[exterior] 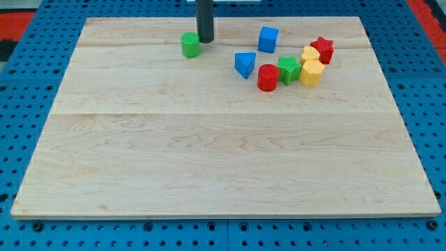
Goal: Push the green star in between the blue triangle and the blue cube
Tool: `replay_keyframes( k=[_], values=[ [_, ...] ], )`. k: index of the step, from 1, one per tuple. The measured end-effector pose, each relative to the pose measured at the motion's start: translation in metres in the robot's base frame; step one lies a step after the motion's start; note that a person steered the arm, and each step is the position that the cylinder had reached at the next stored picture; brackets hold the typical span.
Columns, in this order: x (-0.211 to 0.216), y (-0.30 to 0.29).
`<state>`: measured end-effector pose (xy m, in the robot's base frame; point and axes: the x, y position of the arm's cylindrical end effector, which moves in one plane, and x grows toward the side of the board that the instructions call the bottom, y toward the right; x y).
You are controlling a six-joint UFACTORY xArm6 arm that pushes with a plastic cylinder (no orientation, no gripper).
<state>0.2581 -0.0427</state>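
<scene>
Resting at the view's top, my tip (205, 40), a bare rod with no claw and holding nothing, touches a green cylinder block (190, 44); the green star block (289, 70) sits well right, wedged between red cylinder (268, 77) and yellow blocks (311, 67); pushing it toward the gap between blue triangle (244, 64) and blue cube (268, 39) risks dragging neighbours across the wooden desk (209, 160).

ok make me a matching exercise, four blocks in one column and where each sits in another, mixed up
Column one:
1. green block
2. blue cube
3. blue triangle
4. green star

Column two:
A. between the red cylinder and the yellow blocks
B. just to the view's left of my tip
C. toward the view's top, above the cluster
D. to the view's left of the red cylinder

Pairs: 1-B, 2-C, 3-D, 4-A
</scene>
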Motion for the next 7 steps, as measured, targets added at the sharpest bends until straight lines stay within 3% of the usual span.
replay_keyframes(
  k=[2, 3, 4, 5, 6, 7],
  values=[
    [0.017, -0.042],
    [0.024, 0.005],
    [0.052, -0.025],
    [0.113, -0.045],
    [0.186, -0.008],
    [0.2, 0.068]
  ],
)
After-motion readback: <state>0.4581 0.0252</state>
